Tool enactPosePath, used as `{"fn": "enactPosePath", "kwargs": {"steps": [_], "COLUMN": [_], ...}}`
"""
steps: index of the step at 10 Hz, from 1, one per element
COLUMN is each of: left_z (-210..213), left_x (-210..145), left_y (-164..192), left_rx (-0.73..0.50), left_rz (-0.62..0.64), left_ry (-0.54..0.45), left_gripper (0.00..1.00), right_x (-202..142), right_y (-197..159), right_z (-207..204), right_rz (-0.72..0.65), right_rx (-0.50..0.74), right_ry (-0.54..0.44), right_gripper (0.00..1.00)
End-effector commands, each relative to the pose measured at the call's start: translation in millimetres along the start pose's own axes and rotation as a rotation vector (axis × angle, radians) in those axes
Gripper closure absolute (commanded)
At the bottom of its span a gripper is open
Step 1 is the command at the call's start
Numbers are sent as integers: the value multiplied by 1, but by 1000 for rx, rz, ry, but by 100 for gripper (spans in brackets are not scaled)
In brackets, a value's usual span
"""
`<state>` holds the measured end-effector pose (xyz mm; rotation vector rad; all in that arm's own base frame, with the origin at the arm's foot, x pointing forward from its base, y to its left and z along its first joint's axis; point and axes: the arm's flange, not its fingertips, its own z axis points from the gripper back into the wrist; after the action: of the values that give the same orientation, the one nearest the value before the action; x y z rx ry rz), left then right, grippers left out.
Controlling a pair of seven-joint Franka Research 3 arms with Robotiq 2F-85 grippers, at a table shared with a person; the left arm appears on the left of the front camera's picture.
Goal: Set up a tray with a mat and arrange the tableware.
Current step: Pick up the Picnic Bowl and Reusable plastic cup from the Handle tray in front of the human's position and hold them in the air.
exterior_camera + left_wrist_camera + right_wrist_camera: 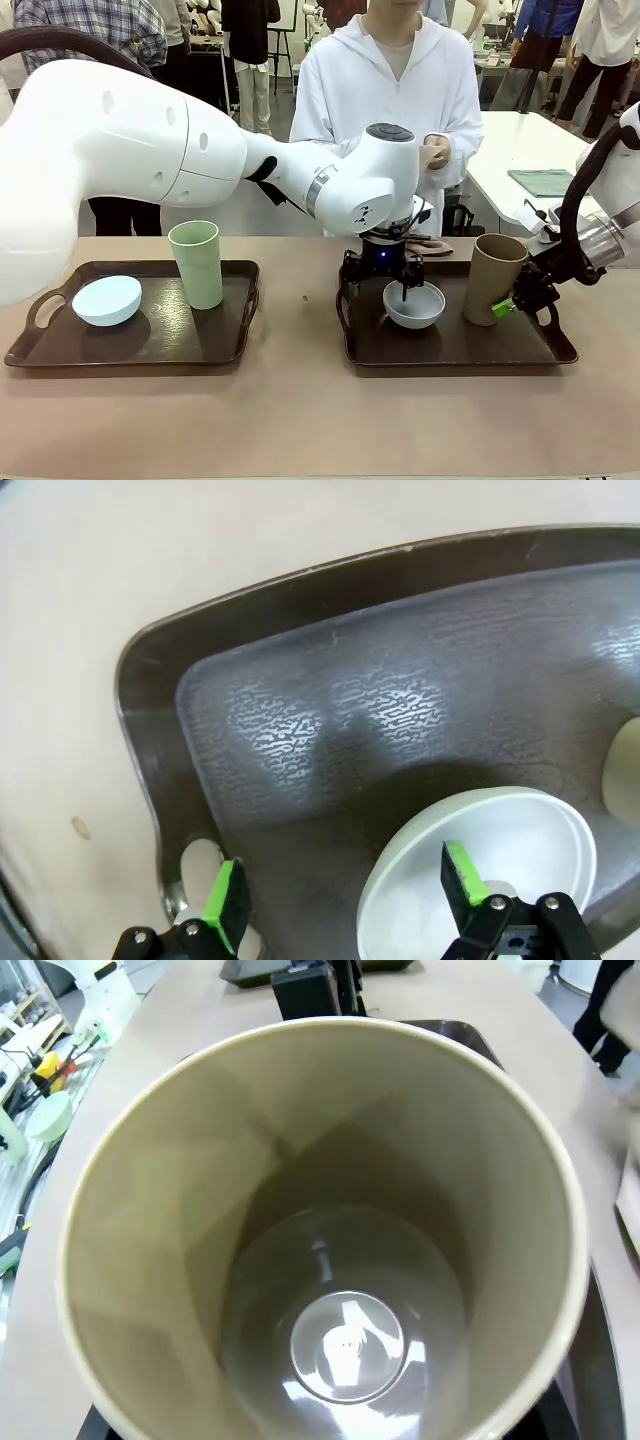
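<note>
- Two trays sit on the counter (300, 410). The step in hand looks like picking up the white bowl (414, 305) and the tan tumbler (492, 275), both standing on the right tray (450, 352).
- The left fingers (404, 283) are partly open and hold nothing. They straddle the bowl's wall, with one green pad inside the bowl. The other pad is outside, over the tray's handle hole, with a clear gap to the rim.
- To grip well, shift so the wall sits midway between the pads, then close until both touch. The wall is thin and curved, so pinch below the lip and lift straight up to keep the bowl from swinging.
- The right fingers (505, 305) sit low against the tumbler's side, and the tumbler leans a little. I cannot tell whether they have closed on it.
- A low hold on a tall cup can tip it, so check the grip is firm before raising it.
- The left arm reaches across the middle, so give each arm room and lift one piece at a time.
- The left tray (160, 345), well apart from this work, carries the blue bowl (107, 300) and the green tumbler (197, 265).
</note>
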<state>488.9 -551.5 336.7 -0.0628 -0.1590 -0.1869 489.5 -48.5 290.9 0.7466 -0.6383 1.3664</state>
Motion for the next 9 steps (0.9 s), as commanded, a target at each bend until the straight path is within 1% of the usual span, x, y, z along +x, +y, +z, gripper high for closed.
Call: {"fn": "enactPosePath", "kwargs": {"steps": [1, 2, 3, 4, 5, 6, 7, 8, 9], "left_z": [2, 2, 3, 4, 5, 5, 5, 6, 6], "left_x": [6, 6, 5, 5, 5, 4, 5, 4, 4], "left_y": [-3, -2, -2, -2, -1, -1, 0, 0, 0], "left_rx": [-22, -23, -23, -22, -21, -19, -17, -16, -18], "left_rz": [-12, -11, -9, -4, -2, -1, 1, 1, 1], "left_ry": [5, 7, 8, 7, 7, 9, 13, 18, 24], "left_gripper": [54, 55, 100, 100, 100, 82, 91, 100, 100], "right_x": [-2, -3, -4, -4, -4, -4, -5, -5, -6], "right_y": [5, 4, 5, 4, 4, 4, 4, 3, 2], "right_z": [-6, -6, -6, -6, -5, -5, -3, -3, -1], "right_rz": [36, 37, 37, 37, 39, 38, 33, 29, 27], "right_rx": [7, 8, 14, 17, 18, 19, 19, 21, 19], "right_ry": [-38, -37, -31, -30, -26, -25, -25, -27, -25], "right_gripper": [59, 100, 100, 100, 78, 78, 100, 78, 100]}}
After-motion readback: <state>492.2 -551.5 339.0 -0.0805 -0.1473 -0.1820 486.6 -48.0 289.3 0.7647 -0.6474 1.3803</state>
